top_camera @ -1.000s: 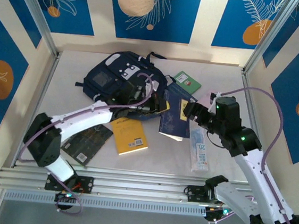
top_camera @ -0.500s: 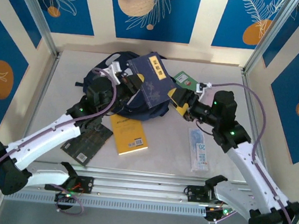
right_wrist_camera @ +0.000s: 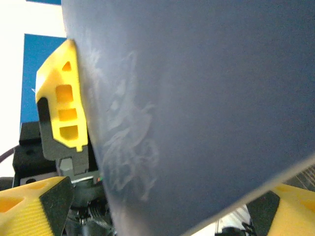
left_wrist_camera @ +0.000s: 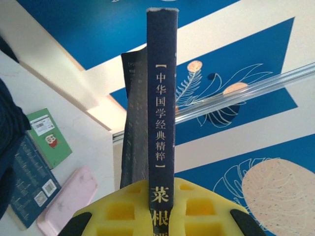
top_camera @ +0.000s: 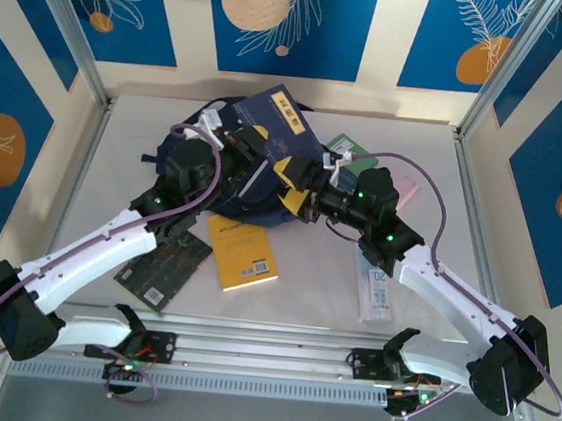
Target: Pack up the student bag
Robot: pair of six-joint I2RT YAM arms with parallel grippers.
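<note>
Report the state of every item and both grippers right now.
student bag: lying on the table, opening hidden.
navy book: held up, tilted above the student bag.
left gripper: shut on the navy book's spine.
right gripper: jaws apart, straddling the navy book's lower edge.
yellow book: flat on the table, closed.
black book: flat, closed.
green book: flat, closed.
pink case: flat, shut.
</note>
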